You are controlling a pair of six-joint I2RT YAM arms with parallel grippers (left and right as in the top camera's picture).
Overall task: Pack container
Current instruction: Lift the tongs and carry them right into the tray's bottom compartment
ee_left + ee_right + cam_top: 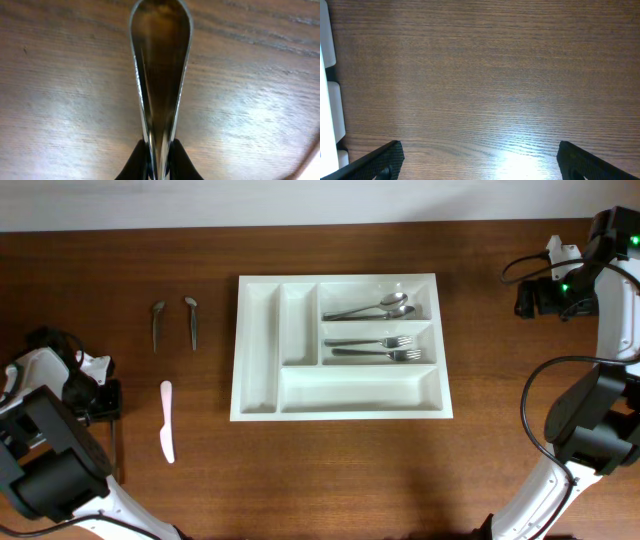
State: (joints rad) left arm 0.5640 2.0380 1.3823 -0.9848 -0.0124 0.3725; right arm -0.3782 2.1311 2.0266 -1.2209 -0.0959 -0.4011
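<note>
White five-compartment container (256,350) sits dead centre, two spoons (370,309) and two forks (372,347) inside at two o'clock; left gripper (160,150) pinches a steel handle (161,60), right gripper (481,160) gapes wide, empty.

The black-and-white left arm (50,445) crouches low at eight o'clock, its left end effector (160,162) pinched tight on a slim shiny metal utensil (161,60). The right arm (600,380) reaches toward two o'clock, its right end effector (482,162) spread wide.
</note>
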